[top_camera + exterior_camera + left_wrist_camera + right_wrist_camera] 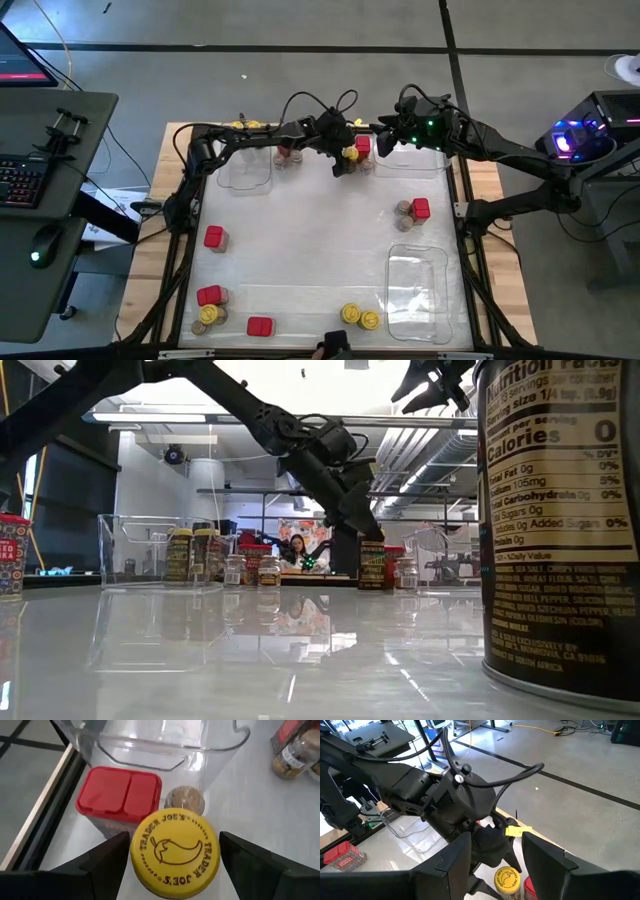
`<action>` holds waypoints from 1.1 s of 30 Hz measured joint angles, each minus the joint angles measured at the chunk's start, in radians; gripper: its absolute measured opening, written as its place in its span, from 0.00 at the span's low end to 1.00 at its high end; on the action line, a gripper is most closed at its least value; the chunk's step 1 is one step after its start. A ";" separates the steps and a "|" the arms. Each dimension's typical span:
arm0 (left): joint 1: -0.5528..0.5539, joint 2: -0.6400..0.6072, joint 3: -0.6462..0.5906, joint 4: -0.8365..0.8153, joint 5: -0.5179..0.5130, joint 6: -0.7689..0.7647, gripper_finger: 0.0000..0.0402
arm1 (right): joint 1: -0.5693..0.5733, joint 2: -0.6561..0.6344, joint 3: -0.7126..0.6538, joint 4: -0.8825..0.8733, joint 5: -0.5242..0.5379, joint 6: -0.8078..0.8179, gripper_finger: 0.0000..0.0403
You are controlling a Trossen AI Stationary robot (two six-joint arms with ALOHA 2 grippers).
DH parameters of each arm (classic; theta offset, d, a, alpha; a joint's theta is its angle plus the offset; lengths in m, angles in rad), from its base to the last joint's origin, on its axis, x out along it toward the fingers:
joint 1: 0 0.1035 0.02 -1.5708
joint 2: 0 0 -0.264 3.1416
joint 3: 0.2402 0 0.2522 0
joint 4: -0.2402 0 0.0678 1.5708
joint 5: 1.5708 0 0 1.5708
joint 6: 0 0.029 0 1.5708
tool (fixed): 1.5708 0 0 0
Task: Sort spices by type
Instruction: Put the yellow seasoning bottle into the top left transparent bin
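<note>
Straddling a yellow-lidded jar (175,851) at the worktop's (310,250) far edge, the left hand (343,163) stands with fingers spread wide on either side of the lid, not yet closed. The jar sits just beside a red box (120,794) and a tan-lidded jar (184,799), in front of a clear tray (165,745). The right hand (392,135) hovers close by, part-open and empty. The jar looks rigid, light and smooth-sided, so a grip low on the lid or round the body seems safest; a loose pinch could slip or nudge its neighbours.
</note>
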 joint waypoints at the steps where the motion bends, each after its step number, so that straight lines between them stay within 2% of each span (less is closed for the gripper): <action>1: 0.000 0.002 0.000 -0.004 -0.011 0.002 0.73 | 0.000 0.000 0.000 0.000 0.000 0.000 0.43; 5: -0.006 0.004 -0.002 0.023 -0.022 -0.005 0.67 | 0.000 0.000 0.000 0.000 0.000 0.000 0.43; 11: -0.007 0.003 -0.001 0.037 -0.022 -0.037 0.47 | 0.000 0.000 0.000 0.000 0.000 -0.001 0.43; 17: 0.008 -0.040 -0.002 -0.014 0.009 -0.058 0.47 | 0.000 0.000 0.000 -0.001 -0.001 -0.002 0.43; 22: 0.048 -0.183 -0.002 -0.107 0.010 -0.057 0.47 | 0.000 0.000 0.000 0.000 0.000 -0.006 0.43; 27: 0.070 -0.383 -0.002 -0.264 -0.004 -0.050 0.47 | -0.009 0.000 0.000 0.000 0.006 -0.014 0.43; 30: 0.077 -0.503 -0.002 -0.388 -0.087 -0.049 0.47 | -0.026 0.002 0.000 0.000 0.007 -0.028 0.43; 33: 0.094 -0.619 -0.086 -0.452 -0.192 -0.081 0.47 | -0.052 0.002 0.000 0.000 0.007 -0.029 0.43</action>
